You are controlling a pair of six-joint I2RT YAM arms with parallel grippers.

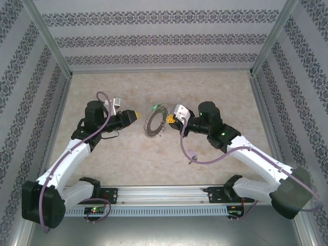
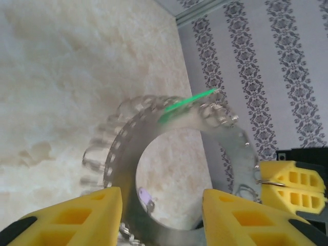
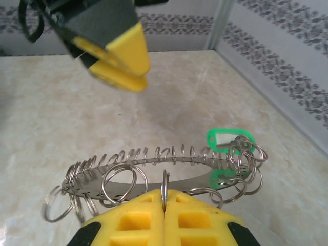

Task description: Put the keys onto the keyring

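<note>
Over the beige tabletop between patterned walls, right gripper clamps the keyring; left gripper gapes.

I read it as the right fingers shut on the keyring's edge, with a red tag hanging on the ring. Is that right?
Not quite: the tag is green, not red, as the right wrist view shows. The rest holds: the right fingers are shut on the edge of the keyring, and the tag hangs on the ring.

Silvery wreath-like keyring, held aloft, tilted, green tag at its rim
</note>
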